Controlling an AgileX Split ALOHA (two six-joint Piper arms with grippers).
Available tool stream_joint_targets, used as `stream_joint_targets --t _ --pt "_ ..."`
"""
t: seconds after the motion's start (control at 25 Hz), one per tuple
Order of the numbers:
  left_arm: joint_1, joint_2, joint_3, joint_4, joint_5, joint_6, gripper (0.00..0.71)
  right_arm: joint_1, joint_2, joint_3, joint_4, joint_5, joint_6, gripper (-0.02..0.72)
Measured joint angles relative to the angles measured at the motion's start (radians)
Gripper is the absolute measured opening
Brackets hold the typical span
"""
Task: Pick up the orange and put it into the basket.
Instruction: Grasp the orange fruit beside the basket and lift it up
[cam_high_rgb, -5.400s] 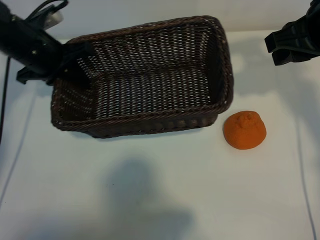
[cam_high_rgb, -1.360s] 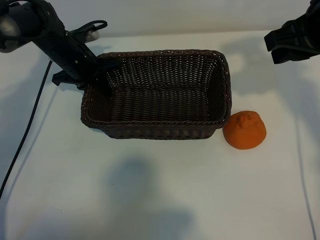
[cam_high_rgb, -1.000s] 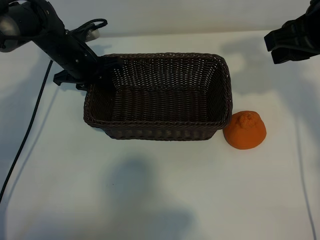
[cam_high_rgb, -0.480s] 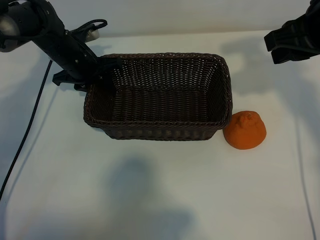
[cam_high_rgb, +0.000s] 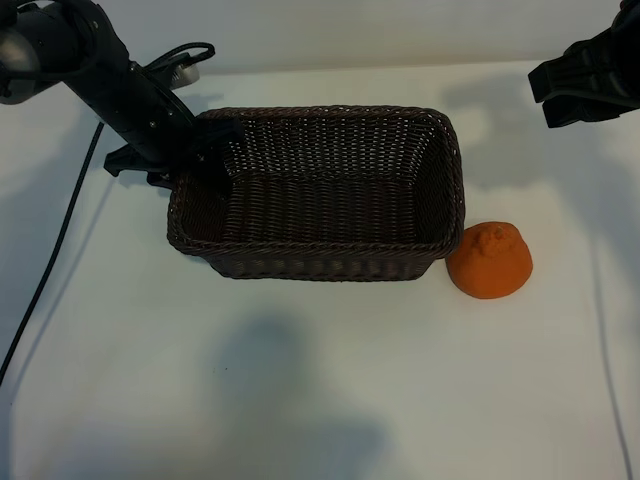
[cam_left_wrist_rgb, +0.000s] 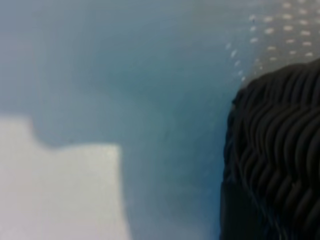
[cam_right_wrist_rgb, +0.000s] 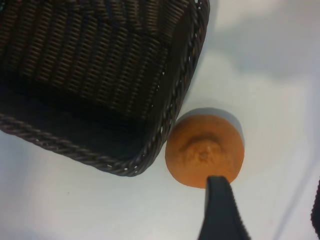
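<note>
Resting untouched on the white table (cam_high_rgb: 320, 400): small, lumpy bright orange fruit (cam_high_rgb: 489, 261), touching the dark brown woven wicker basket (cam_high_rgb: 318, 267). Right gripper (cam_high_rgb: 585, 80) parked above, fingers apart, empty. Left gripper (cam_high_rgb: 195, 150) at the basket's far end, grip unclear. Pickup and drop both remaining.

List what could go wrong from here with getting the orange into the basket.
1. The orange sits tight against the basket corner, so a finger of the right gripper may catch the wicker rim instead of sliding alongside the fruit.
2. The orange is round and could roll off across the table if nudged.
3. The left gripper is at the basket's far end; any tug could shift the basket.
</note>
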Motion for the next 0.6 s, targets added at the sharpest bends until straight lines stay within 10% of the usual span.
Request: stream_joint_targets --t 0.6 --pt "0.014 0.0 0.0 0.002 0.044 -0.005 0.398 0.0 0.0 0.0 0.0 0.0 0.0 0.433"
